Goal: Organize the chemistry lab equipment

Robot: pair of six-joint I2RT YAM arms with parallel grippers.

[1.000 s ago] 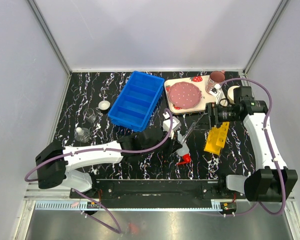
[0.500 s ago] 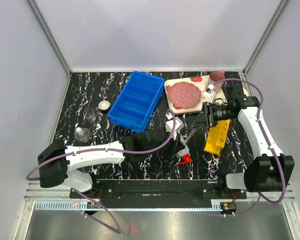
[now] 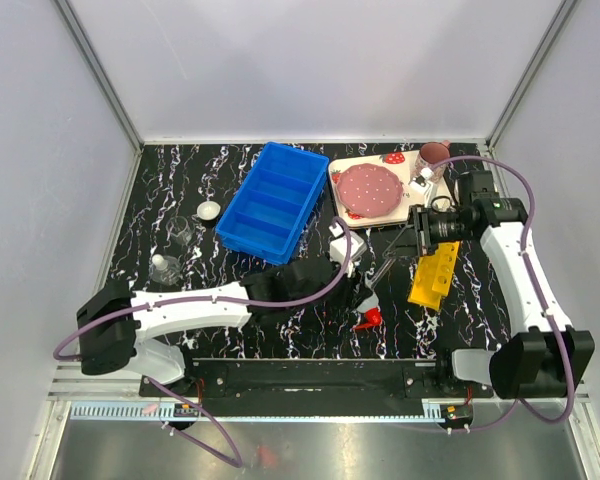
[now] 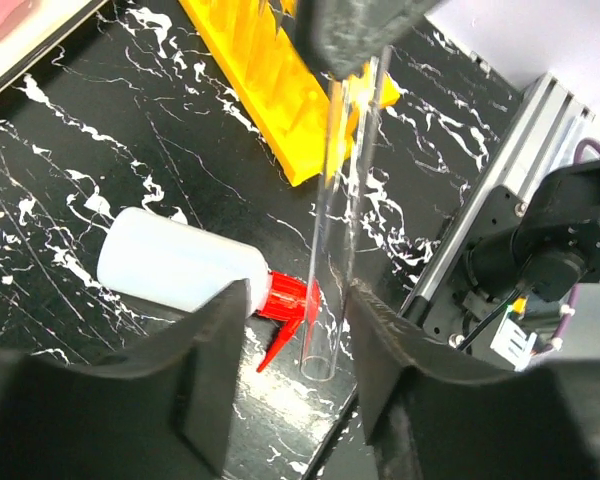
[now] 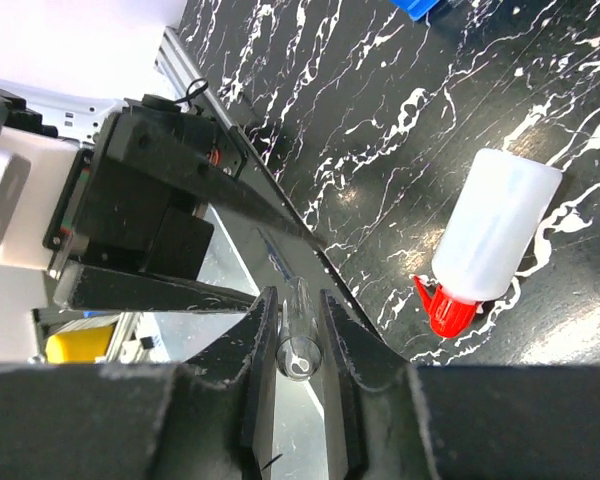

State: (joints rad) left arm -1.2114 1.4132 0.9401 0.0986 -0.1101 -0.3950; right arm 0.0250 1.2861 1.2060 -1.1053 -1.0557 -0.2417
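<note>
Clear tube (image 4: 335, 230) slanting near-left from right fingers (image 5: 261, 385)

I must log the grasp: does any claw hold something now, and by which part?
The right claw holds the thin clear tube by one end. The left claw stands open around the tube's other end and does not grip it.

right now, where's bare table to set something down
Bare: back-left table, left of the blue bin, behind the white dish; also between the yellow rack and the near edge. Crowded: centre, where left tool and right tool meet around the tube by the squeeze bottle.
</note>
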